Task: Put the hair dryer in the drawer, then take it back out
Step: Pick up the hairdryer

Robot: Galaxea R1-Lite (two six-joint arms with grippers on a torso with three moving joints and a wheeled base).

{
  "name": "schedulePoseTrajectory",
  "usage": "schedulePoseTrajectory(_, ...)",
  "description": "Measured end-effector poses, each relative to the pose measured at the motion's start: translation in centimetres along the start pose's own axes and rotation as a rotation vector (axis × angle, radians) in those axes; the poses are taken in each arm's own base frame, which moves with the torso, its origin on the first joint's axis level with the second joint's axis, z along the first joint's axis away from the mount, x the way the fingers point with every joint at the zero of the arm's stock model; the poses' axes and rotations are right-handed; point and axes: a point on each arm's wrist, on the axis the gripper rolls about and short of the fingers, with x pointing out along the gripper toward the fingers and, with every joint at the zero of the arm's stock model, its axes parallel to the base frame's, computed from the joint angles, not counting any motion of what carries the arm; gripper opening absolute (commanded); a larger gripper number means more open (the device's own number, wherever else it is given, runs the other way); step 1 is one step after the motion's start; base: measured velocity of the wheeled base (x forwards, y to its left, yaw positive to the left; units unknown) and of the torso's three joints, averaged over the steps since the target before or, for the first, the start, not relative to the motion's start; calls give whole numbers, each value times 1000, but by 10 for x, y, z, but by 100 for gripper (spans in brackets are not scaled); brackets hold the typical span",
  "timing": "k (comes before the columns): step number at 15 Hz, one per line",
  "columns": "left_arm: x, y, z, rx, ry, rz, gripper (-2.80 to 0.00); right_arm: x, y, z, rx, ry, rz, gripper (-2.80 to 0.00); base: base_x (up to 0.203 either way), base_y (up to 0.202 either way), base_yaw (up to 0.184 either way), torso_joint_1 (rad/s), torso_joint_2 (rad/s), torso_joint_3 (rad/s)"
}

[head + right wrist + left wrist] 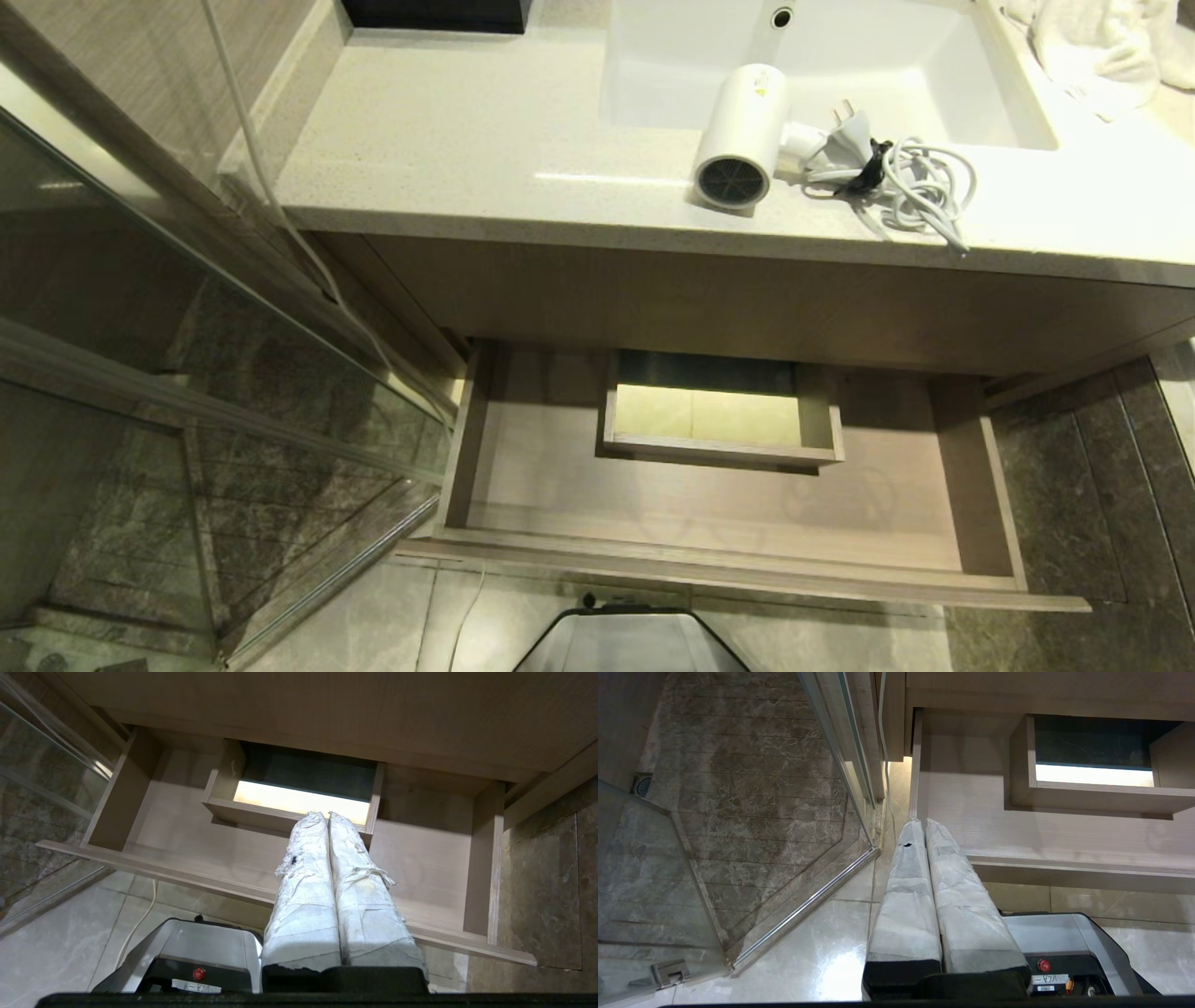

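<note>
The white hair dryer [742,131] lies on the countertop [448,140] at the sink's front edge, its dark rear grille facing me and its coiled cord [910,182] bundled beside it. Below the counter the light-wood drawer [523,485] stands pulled out with nothing inside, its boxed cutout [719,420] at the rear centre. Neither arm shows in the head view. My left gripper [923,822] is shut and empty, low in front of the drawer's [1064,835] left corner. My right gripper [327,815] is shut and empty, hanging before the drawer's [177,826] middle.
A white sink [840,65] sits behind the dryer, with a white towel [1102,37] at the counter's far right. A glass shower partition [187,373] stands close on the left. My grey base [625,644] is on the tiled floor just before the drawer front.
</note>
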Motion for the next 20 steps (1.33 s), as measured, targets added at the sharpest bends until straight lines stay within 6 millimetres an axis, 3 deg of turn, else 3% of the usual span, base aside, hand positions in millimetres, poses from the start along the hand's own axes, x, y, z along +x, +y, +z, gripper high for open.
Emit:
schedulePoseTrajectory(7,0,0,0,0,0,0,-280,-2,0,4,-70,18,20,-280,0,0,0,0,0,0)
schedulePoseTrajectory(9,0,0,0,0,0,0,-280,-17,0,45,-78,-67,34,-280,0,0,0,0,0,0)
schedulePoseTrajectory(12,0,0,0,0,0,0,-280,-74,-2,130,-91,-245,42,-280,0,0,0,0,0,0)
schedulePoseTrajectory(14,0,0,0,0,0,0,-280,-102,-2,178,-95,-242,49,-280,0,0,0,0,0,0)
schedulePoseTrajectory(15,0,0,0,0,0,0,-280,-103,-3,198,-93,-195,61,-280,0,0,0,0,0,0)
schedulePoseTrajectory(17,0,0,0,0,0,0,-280,-83,-5,234,-86,-68,119,-280,0,0,0,0,0,0)
schedulePoseTrajectory(20,0,0,0,0,0,0,-280,-24,-7,284,-65,88,242,-280,0,0,0,0,0,0)
